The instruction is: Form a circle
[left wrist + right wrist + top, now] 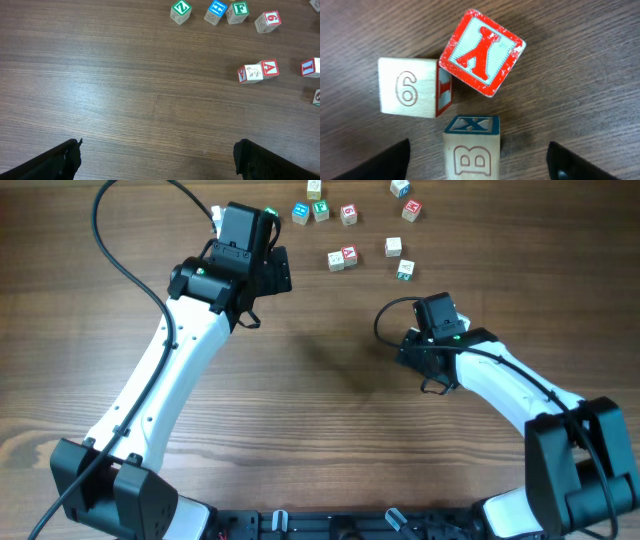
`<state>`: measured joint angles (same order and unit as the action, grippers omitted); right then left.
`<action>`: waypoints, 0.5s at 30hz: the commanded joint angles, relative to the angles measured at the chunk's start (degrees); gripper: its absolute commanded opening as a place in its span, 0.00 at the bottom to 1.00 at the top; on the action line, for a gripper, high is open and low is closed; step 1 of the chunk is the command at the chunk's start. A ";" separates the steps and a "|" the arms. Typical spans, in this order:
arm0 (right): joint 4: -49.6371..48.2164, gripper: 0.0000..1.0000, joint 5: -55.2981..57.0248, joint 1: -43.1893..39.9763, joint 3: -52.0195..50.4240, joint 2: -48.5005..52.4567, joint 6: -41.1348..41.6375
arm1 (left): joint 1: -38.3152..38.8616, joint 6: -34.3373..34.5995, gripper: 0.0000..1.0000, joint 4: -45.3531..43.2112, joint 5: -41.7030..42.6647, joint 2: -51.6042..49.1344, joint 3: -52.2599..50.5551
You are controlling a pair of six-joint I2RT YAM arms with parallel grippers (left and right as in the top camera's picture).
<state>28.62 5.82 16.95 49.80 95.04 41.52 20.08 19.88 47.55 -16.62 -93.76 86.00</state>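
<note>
No full circle shows, only a tight cluster of three small wooden letter cubes in the right wrist view. They are a red-faced Y cube [481, 52], a pale cube with a 6 [408, 87] and a pale B cube with a blue X on top [472, 148]. My right gripper [477, 156] is open with a finger on each side of the B cube and a gap to each. From overhead the right gripper [436, 315] hides this cluster. My left gripper [157, 150] is open over bare wood, its fingers [60, 161] wide apart, left of the scattered cubes [272, 268].
Scattered letter cubes lie at the table's far side: a blue [300, 213], a green [320, 210] and a red one [347, 215], a touching pair [342, 258], and others [394, 247] [405, 270] [410, 211]. The left wrist view shows the A pair [258, 71].
</note>
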 commanded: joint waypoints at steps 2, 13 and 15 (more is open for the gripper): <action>0.52 0.68 1.64 0.13 -0.33 1.62 -2.99 | -0.22 0.52 1.00 -0.13 -0.11 -0.11 -0.17; 1.36 0.40 1.70 0.13 -0.33 1.62 -5.57 | -0.22 0.52 1.00 -0.13 -0.11 -0.11 -0.17; 1.36 0.40 1.88 0.13 -0.33 1.60 -6.82 | -0.22 0.52 1.00 -0.13 -0.11 -0.11 -0.17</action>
<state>29.80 6.35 16.95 49.80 96.12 37.10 20.08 19.88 47.55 -16.62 -93.76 86.00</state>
